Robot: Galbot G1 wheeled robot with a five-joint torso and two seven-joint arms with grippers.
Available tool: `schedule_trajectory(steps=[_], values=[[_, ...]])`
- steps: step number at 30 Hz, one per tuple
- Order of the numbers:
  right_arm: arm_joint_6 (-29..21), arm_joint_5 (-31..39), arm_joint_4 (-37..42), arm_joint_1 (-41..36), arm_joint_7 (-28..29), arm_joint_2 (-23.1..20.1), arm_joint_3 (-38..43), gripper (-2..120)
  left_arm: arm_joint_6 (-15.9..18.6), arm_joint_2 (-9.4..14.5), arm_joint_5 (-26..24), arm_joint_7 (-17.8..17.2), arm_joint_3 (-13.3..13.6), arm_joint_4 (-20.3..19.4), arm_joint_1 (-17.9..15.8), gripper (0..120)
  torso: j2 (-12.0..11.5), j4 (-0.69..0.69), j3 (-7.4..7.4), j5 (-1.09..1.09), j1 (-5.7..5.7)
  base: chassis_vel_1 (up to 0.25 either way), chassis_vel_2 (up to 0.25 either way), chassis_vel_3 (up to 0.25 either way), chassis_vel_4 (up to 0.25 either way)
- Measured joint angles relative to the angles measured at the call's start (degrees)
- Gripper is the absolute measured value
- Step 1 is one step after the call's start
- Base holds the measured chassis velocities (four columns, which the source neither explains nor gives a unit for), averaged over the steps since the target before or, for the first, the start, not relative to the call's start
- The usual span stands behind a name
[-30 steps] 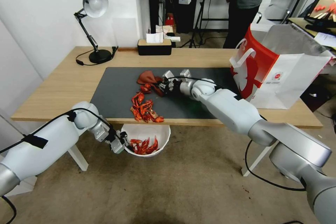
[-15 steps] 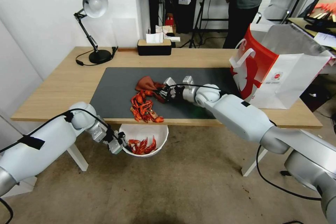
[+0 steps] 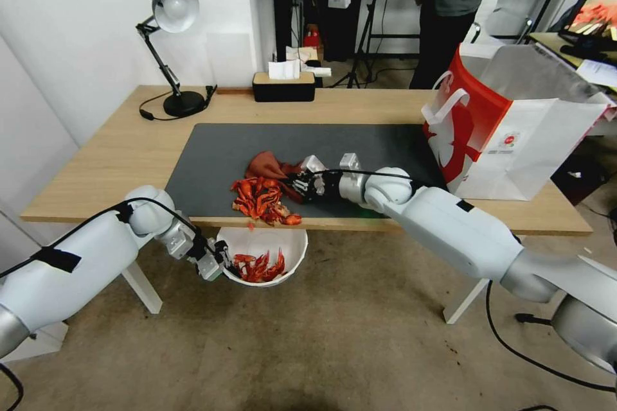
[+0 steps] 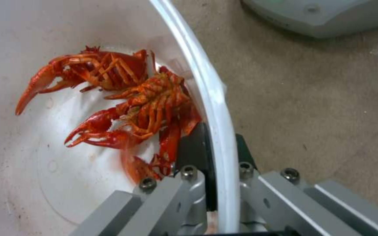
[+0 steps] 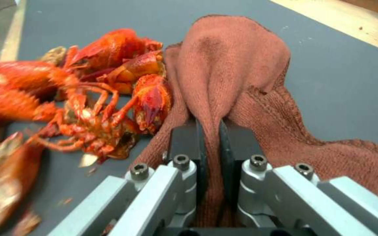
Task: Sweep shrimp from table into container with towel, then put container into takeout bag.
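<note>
The sweeping step was in hand. In the centre of the head view, the right gripper (image 3: 299, 183) lay low on the dark grey mat (image 3: 212, 154), its jaws closed tight on a fold of the rust-red towel (image 3: 267, 166); the right wrist view showed the cloth (image 5: 237, 65) pinched between the two black pads (image 5: 188, 144). The towel touched the back of the crayfish heap (image 3: 262, 199), which sat at the near edge of the table (image 3: 116, 148), and one small piece (image 3: 250, 226) appeared just below that edge, above the bowl.

Lower in the frame, left of centre, the left gripper (image 3: 222, 260) held the white bowl (image 3: 283, 241) under the table edge, clamped on its rim (image 4: 217, 108) with one pad inside and one outside. Several crayfish (image 4: 132, 105) already lay in it. The red and white takeout bag (image 3: 514, 135) stood open at the upper right of the frame, well apart from the bowl.

In my judgement the task was near its middle. The next move called for pushing the towel further toward the near edge, with the bowl kept directly under the heap, so that no piece falls on the floor.
</note>
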Motion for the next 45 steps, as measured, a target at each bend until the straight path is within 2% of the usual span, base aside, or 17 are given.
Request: schedule_trajectory(steps=[16, 45], values=[[0.09, 0.02, 8.09, -6.42, 4.73, -4.34, 2.63, 5, 0.27, 0.38, -0.15, 0.05, -0.1, -0.26, -0.36, 0, 0.0, 0.0, -0.01, 0.0, 0.01, 0.0, 0.0, 0.0, 0.0], [-0.75, -0.37, 18.23, -12.62, 8.14, -7.48, 5.1, 5, 0.72, 0.83, -0.57, 0.31, 0.35, -1.17, -0.75, 0, -0.02, 0.01, 0.01, -0.01, 0.02, 0.0, 0.0, 0.0, 0.0]])
